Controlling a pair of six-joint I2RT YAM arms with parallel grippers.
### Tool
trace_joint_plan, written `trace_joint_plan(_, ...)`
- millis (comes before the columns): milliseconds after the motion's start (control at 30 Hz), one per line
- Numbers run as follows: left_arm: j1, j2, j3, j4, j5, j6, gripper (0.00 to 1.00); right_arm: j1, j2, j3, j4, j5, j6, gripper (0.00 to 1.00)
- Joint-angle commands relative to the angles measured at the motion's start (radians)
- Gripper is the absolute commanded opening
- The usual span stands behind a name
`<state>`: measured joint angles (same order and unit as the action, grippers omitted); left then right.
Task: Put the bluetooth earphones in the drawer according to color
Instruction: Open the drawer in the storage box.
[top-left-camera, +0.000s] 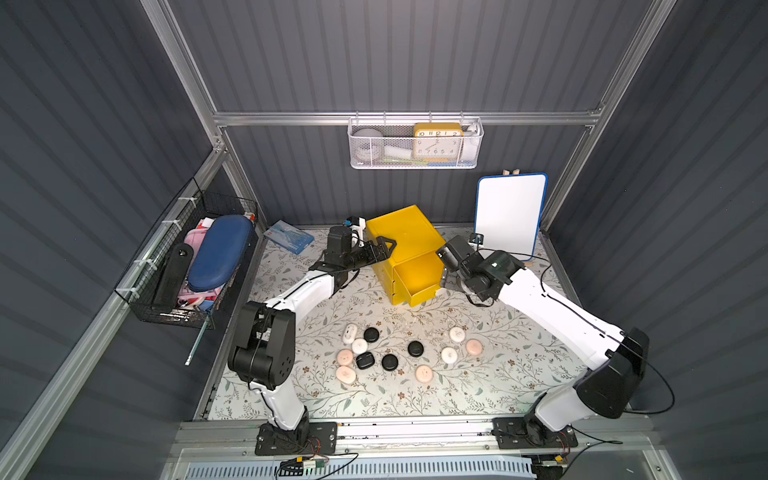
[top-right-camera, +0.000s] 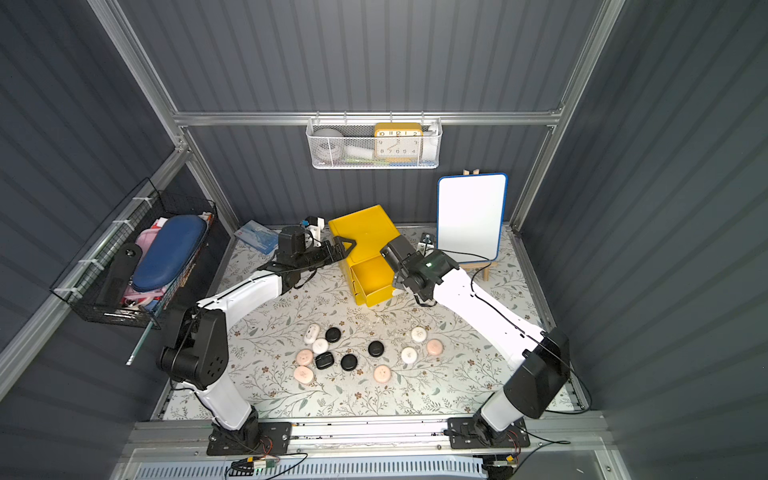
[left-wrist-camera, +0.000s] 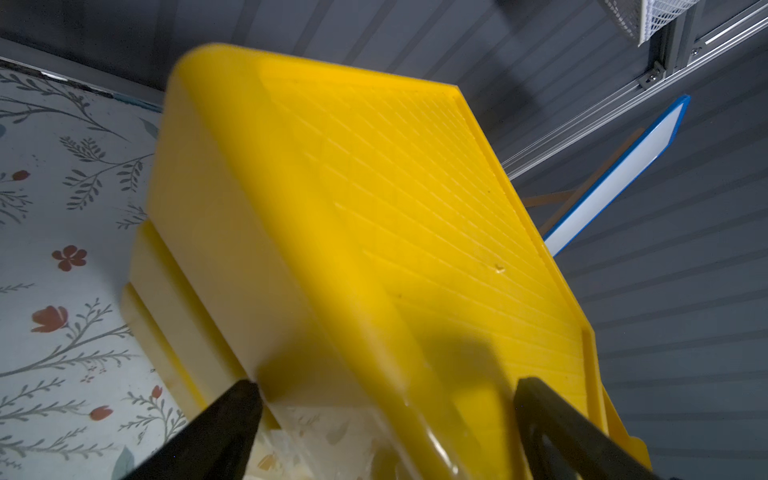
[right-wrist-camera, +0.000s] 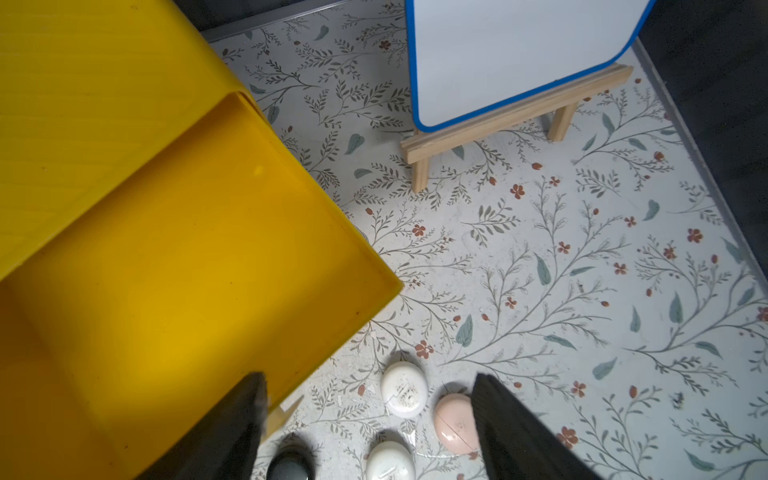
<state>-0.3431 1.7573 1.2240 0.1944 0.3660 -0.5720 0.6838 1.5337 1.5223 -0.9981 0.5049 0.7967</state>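
Well apart from right gripper (right-wrist-camera: 368, 380): earphones (right-wrist-camera: 404, 388)

Twelve bluetooth earphones (top-left-camera: 365, 360) on the table (top-left-camera: 415, 399).
Four black cases (top-left-camera: 389, 362), four white cases (top-left-camera: 359, 345), four pink cases (top-left-camera: 424, 373); one yellow drawer unit (top-left-camera: 405, 232) at twelve o'clock from them.

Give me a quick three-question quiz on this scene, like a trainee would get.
1. True or false: a drawer of the yellow cabinet stands open.
2. How many black earphone cases lie on the table? A two, B four, C six.
3. Which gripper is at the open drawer?
Key: 1 true. 2 B. 3 the right gripper.
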Motion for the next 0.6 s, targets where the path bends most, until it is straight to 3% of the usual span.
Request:
trace_joint_plan(0, 0.031, 0.035, -0.033, -0.115, -0.074, 0.042, 0.99, 0.005, -0.044, -0.018, -0.055, 0.032, 0.014, 0.82)
trace_joint_plan(100, 0.032, -0.005, -0.032, -0.117, -0.052, 0.044, 0.99, 0.005, -0.092, -0.022, -0.030, 0.027, -0.004, 0.85)
trace_joint_plan(233, 0.032, -0.096, -0.028, -0.112, -0.058, 0.065, 0.99, 0.005, -0.202, -0.096, 0.076, 0.068, -0.102, 0.99)
trace_joint_plan(367, 0.031, -0.205, -0.063, -0.119, -0.059, 0.066, 0.99, 0.001, -0.341, -0.218, 0.188, 0.083, -0.193, 0.99)
trace_joint_plan(567, 0.031, -0.360, -0.139, -0.146, -0.095, 0.047, 0.99, -0.006, -0.518, -0.398, 0.290, 0.000, -0.289, 0.99)
